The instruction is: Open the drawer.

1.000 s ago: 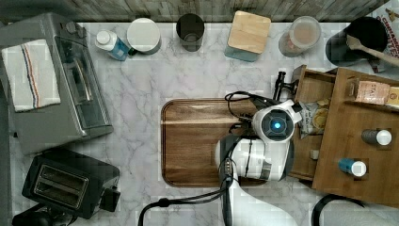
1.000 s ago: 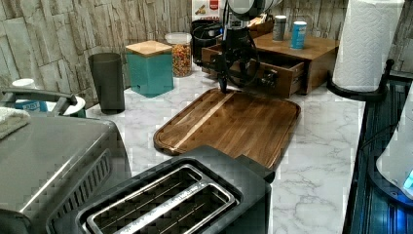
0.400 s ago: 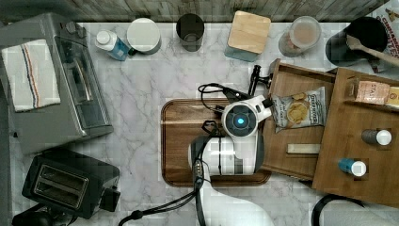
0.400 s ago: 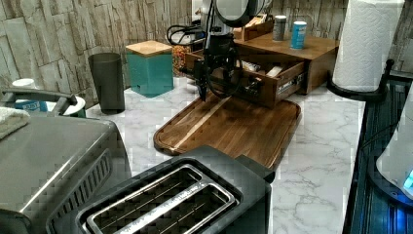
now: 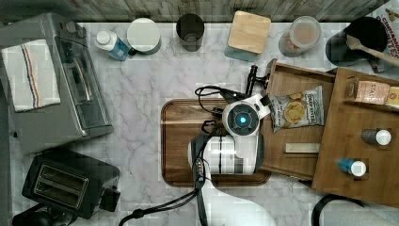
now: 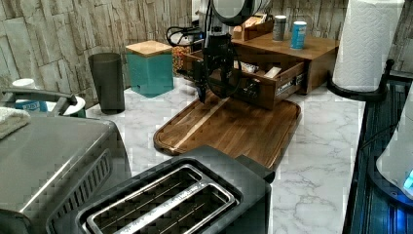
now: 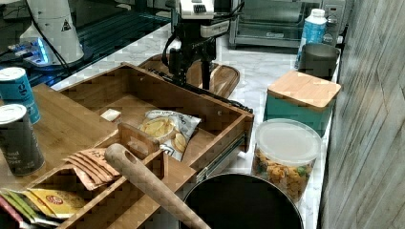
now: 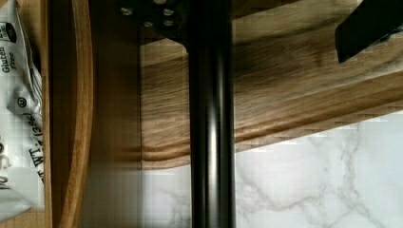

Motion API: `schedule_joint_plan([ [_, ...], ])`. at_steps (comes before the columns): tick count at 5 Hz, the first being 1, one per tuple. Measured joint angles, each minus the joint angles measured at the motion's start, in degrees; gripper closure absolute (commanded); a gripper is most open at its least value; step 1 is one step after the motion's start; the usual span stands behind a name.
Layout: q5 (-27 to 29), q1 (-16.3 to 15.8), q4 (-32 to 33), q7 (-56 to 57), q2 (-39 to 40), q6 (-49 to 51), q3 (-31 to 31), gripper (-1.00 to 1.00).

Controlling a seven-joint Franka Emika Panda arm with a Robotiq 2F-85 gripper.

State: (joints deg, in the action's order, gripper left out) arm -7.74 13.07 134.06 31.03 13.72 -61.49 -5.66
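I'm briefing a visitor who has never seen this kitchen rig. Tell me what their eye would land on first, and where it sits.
The pulled-out wooden drawer at the top view's right draws the eye first, with a chip bag lying inside it. The gripper stands at the drawer's black bar handle, over the dark cutting board at the middle of the marble counter. At the top view's left sit a grey toaster oven and a black toaster.

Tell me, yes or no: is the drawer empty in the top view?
No. The drawer stands pulled out over the cutting board and holds a chip bag and a small pale block.
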Motion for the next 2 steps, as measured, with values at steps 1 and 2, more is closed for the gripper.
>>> schedule_joint_plan([
  [1, 0.1, 0.9, 0.2, 0.0, 0.1, 0.1, -1.3, -1.0],
  [2, 0.1, 1.0, 0.2, 0.0, 0.0, 0.2, -1.4, -1.0],
])
